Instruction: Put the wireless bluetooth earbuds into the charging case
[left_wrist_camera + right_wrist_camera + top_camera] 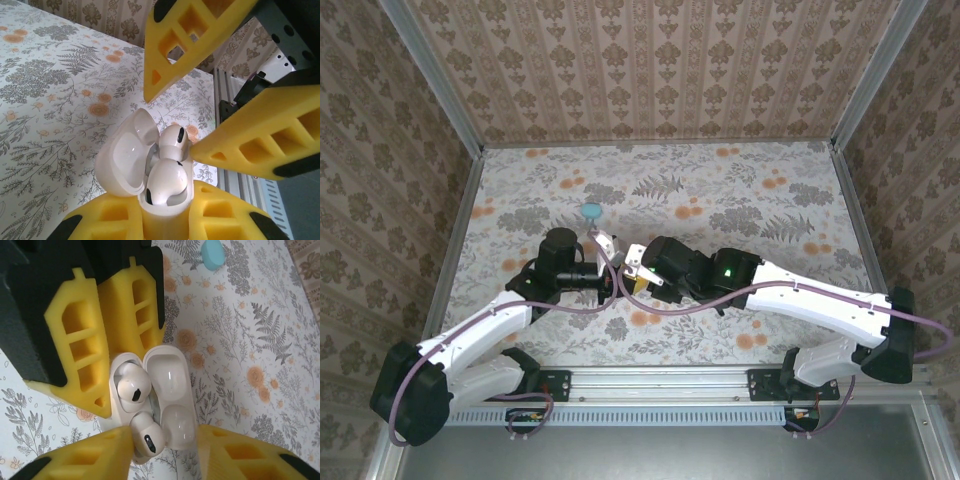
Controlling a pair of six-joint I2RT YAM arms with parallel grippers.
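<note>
Two white earbuds sit in the wells of the open white charging case, heads up: one deep beside the hinge, the other standing a little proud at the end away from the left gripper. The lid is thrown back, clear of both.

The left gripper is clamped on the case body and holds it off the flowered surface, around the middle and a touch left. The right gripper has its jaws apart, straddling the proud bud without pinching it; one fingertip lies just beside its head.

That bud looks short of fully seated. To finish well, press straight down along its stem with one fingertip, lightly, while the left gripper holds the case steady. A sideways push could tip the bud out. A teal object lies farther back, well apart.
</note>
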